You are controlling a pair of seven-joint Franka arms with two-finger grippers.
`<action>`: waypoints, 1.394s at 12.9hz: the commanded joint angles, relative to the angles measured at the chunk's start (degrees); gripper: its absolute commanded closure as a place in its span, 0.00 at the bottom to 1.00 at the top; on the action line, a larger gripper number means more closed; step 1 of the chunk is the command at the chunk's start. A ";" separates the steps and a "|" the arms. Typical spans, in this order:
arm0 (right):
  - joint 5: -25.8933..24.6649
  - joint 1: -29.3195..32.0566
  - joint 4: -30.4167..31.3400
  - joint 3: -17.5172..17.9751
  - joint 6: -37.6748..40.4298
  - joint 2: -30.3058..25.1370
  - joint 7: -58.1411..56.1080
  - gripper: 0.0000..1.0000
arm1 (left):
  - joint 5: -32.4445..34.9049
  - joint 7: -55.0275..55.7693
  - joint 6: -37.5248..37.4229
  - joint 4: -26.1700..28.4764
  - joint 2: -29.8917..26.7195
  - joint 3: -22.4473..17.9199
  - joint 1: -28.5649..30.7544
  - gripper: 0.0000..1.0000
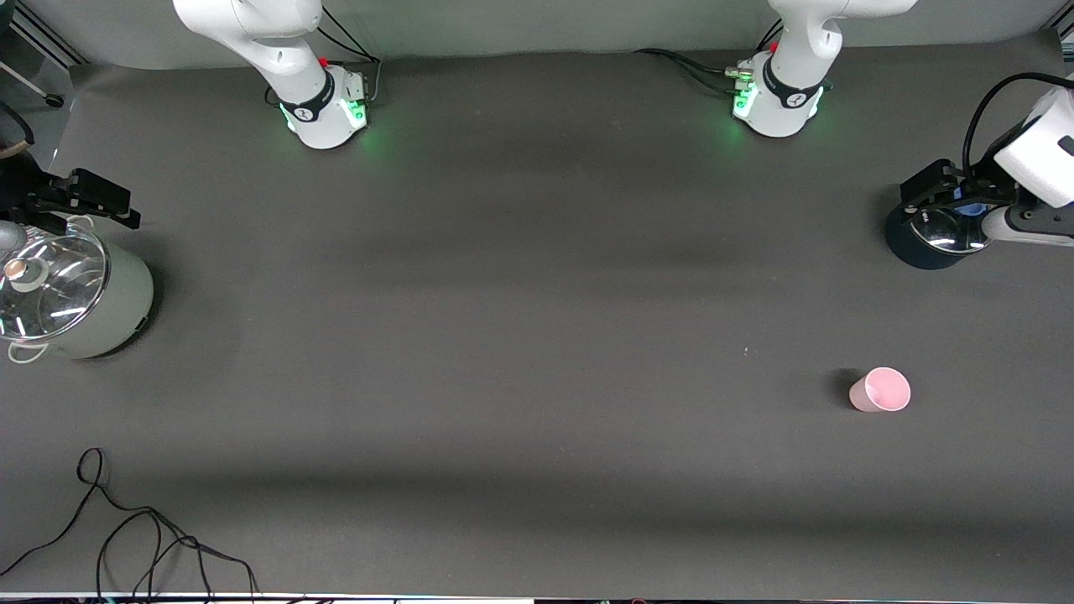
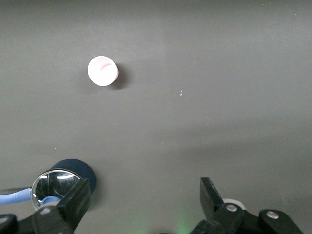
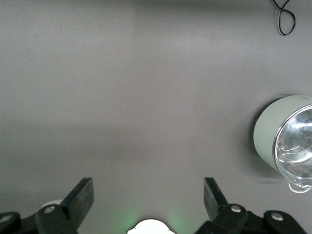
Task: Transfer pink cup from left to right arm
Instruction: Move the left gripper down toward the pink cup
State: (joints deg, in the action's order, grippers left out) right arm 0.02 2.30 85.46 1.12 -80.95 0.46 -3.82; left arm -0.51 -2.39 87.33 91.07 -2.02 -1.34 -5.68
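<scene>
No brand name or other writing can be read on anything here. The pink cup (image 1: pixel 879 390) stands upright on the dark grey counter (image 1: pixel 537 335), toward the left arm's end and nearer to the front camera than the dark blue pot (image 1: pixel 923 239) with its glass lid. The left hand (image 1: pixel 940 195) hangs over that blue pot, well apart from the cup, and its fingers (image 2: pixel 73 202) are spread wide with nothing between them. The right hand (image 1: pixel 88 201) waits at the right arm's end, over or just beside the pale green pot (image 1: pixel 92 310) with a glass lid; its fingers (image 3: pixel 80 197) are spread and empty too. A thin black cable (image 1: pixel 143 537), perhaps loose, lies near the front edge.
</scene>
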 commanded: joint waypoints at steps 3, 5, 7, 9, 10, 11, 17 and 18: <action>0.25 -0.11 -1.79 -0.24 1.14 0.94 -0.75 0.00 | 1.04 0.20 0.21 -2.38 1.14 -0.07 -0.82 0.00; 0.25 -0.11 -1.79 -0.24 1.14 0.94 -0.75 0.00 | 0.69 -8.19 0.21 -4.14 2.63 -0.24 -0.39 0.00; 0.25 -0.11 -1.79 -0.24 1.14 0.94 -0.75 0.00 | -0.89 -18.74 2.04 -4.32 4.20 -0.68 0.92 0.00; 0.25 -0.11 -1.79 -0.24 1.14 0.94 -0.75 0.00 | -7.01 -30.24 4.60 -4.32 6.49 -0.77 5.31 0.00; 0.25 -0.11 -1.79 -0.24 1.14 0.94 -0.75 0.00 | -11.05 -37.18 4.61 -4.32 8.07 -0.68 8.63 0.00; 0.25 -0.11 -1.79 -0.24 1.14 0.94 -0.84 0.00 | -15.62 -44.73 4.61 -4.41 9.56 -0.68 11.89 0.00; 0.25 -0.19 -1.70 -0.24 1.14 0.94 -0.75 0.00 | -25.76 -71.92 4.52 -6.33 20.45 -0.68 22.80 0.00; 0.25 -0.19 -1.70 -0.24 1.14 0.94 -0.75 0.00 | -27.08 -76.83 4.61 -7.04 22.39 -0.68 24.30 0.00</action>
State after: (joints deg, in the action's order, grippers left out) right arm 0.02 2.30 85.45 1.11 -80.87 0.52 -3.82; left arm -25.13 -71.92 92.38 87.53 16.44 -2.52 16.16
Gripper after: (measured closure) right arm 0.000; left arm 0.000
